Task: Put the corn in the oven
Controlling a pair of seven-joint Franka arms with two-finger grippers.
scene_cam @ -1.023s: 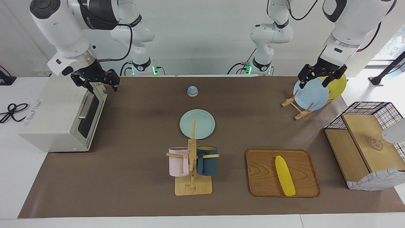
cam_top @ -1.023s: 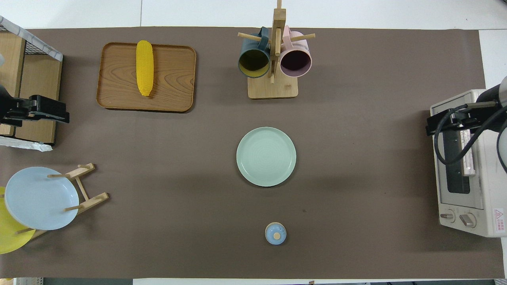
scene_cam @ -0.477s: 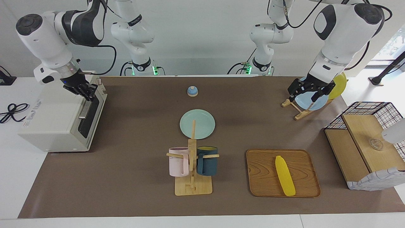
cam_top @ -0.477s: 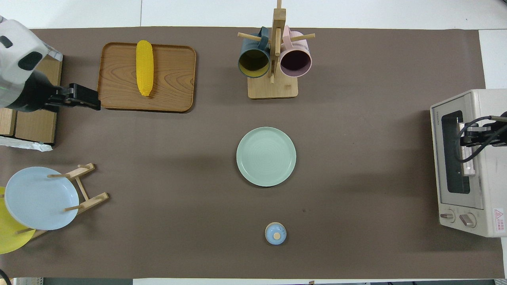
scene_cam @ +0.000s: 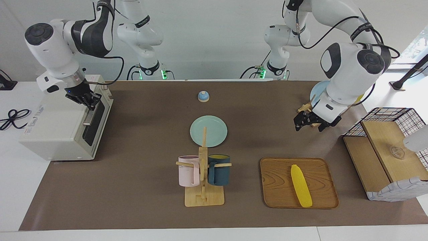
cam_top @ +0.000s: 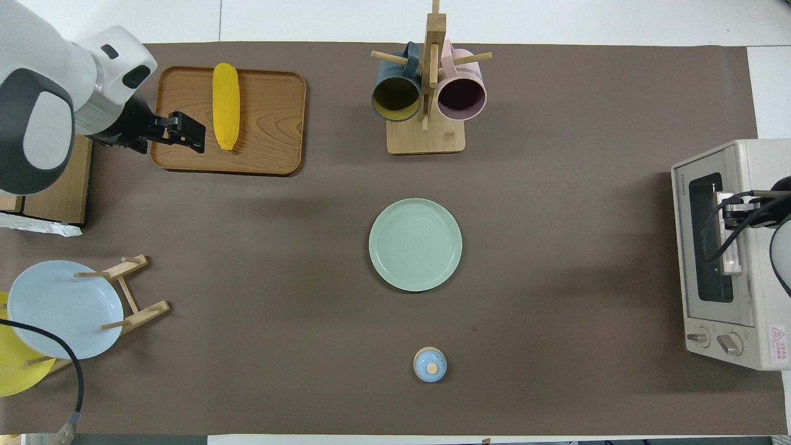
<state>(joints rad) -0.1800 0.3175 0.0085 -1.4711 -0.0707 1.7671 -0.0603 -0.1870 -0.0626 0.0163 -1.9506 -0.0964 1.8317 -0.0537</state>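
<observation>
Judging progress: neither half of the job is done; the corn [scene_cam: 301,185] lies untouched and the oven [scene_cam: 63,124] has its door shut.
Corn: flat on the wooden tray [scene_cam: 277,187], toward the left arm's end of the tabletop [scene_cam: 140,187], its length running nearer-to-farther from the robots.
Oven: at the right arm's end of the tabletop, glass door and bar handle [scene_cam: 89,115] facing the middle.
Left claw [scene_cam: 312,123]: up in the air with nothing in it; fingers look spread, one dark tip showing either side in the facing view. That view puts it over bare tabletop between the plate rack [scene_cam: 316,115] and the tray. From overhead the left claw [cam_top: 185,128] appears over the tray's edge, just beside the corn and not touching it.
Right claw [scene_cam: 87,99]: at the top edge of the oven door by the handle; whether it is clenched on the bar I cannot tell.
Left to do: open the door, grasp the corn, carry it across to the oven and set it inside.
</observation>
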